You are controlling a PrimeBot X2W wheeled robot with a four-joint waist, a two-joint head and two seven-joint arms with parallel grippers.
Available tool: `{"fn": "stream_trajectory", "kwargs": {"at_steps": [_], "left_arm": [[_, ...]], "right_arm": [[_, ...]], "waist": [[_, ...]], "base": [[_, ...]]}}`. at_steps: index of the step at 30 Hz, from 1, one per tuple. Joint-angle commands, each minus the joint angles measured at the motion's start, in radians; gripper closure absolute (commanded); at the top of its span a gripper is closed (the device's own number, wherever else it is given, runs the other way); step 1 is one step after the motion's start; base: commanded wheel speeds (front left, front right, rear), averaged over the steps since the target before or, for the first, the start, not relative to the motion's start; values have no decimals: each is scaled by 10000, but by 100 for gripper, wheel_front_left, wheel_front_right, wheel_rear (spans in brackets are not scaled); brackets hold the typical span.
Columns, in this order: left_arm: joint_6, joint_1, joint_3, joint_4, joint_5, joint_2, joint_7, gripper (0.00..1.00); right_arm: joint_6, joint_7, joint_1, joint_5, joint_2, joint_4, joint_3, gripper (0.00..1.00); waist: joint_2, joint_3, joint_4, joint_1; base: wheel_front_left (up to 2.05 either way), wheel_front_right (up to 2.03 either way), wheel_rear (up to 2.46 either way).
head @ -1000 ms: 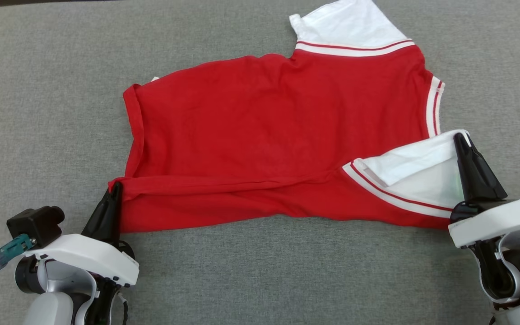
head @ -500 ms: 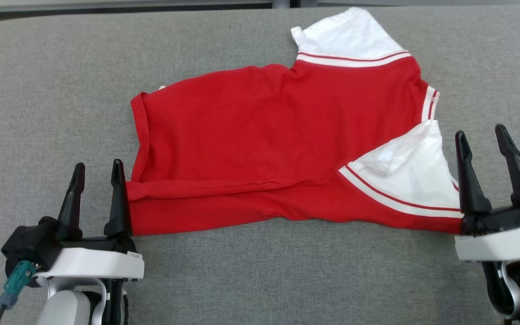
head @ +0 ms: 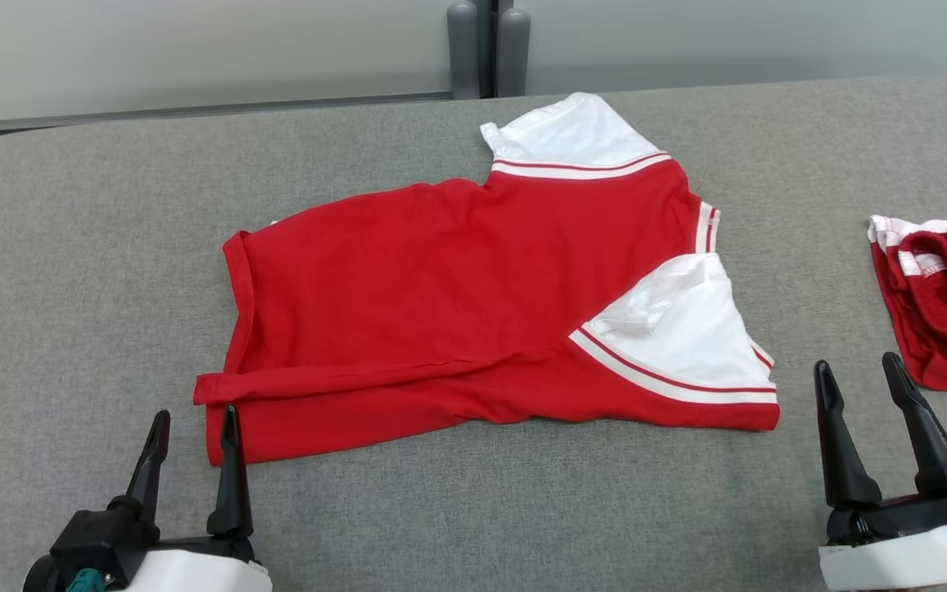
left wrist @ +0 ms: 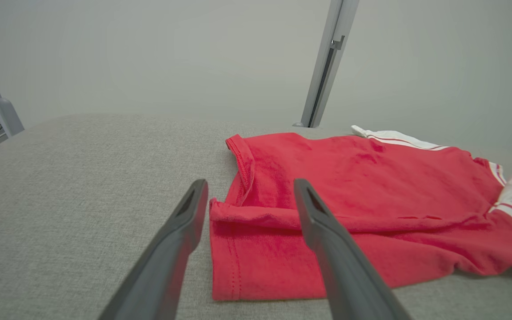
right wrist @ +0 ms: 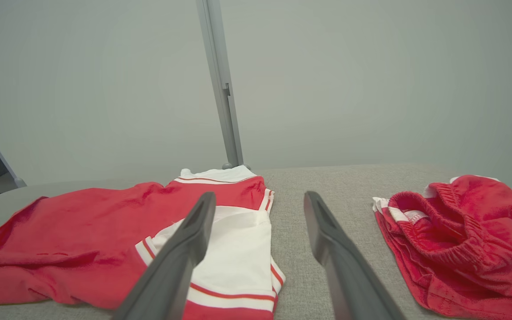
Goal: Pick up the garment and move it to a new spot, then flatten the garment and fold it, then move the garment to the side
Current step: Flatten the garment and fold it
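The white casings of both end effectors are cut off by the bottom edge of the head view, so little more than the dark fingers shows. The second red piece of clothing is cut by the right edge of that view. It is bunched, so its shape is hard to read. On the garment, the nearer white sleeve is folded onto the red body and a strip of the near hem is turned up, hiding the cloth beneath.

There are two end effectors with two fingers each, two pieces of clothing and two grey posts beyond the far edge.

The garment, a red shirt with white sleeves and striped trim, lies spread on the grey table, ahead of and between the two end effectors. The left end effector has its fingers spread wide with nothing between them. The shirt's near left hem corner sits right at its right fingertip, and I cannot tell whether they touch. The right end effector is likewise spread and empty. The shirt's near right corner lies just to its left, apart from it, and the bunched red piece lies ahead to its right.
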Motion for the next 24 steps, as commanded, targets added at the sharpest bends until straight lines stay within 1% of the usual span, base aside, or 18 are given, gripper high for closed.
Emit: {"fn": "stream_trajectory", "kwargs": {"at_steps": [1,10,15,19,24], "left_arm": [[-15,50,60,52,-31,63,-37,0],[-240,-60,181,294,-164,52,-43,0],[-400,-212,175,774,-457,-28,63,0],[-617,-444,221,1483,-976,-133,286,0],[-995,-1110,201,2505,-1354,-168,360,0]], "right_arm": [[-1,32,86,-36,-4,-37,-56,0],[-1,67,147,35,-53,-18,-110,0],[-1,177,72,57,-43,43,-47,0],[-1,273,-104,174,-76,590,54,0],[-1,276,-597,439,-80,1896,386,0]], "waist": [[0,-66,-59,0],[0,-139,-19,0],[0,-4,34,0],[0,281,106,0],[0,819,252,0]], "base": [[0,0,0],[0,0,0],[0,0,0],[0,0,0],[0,0,0]]}}
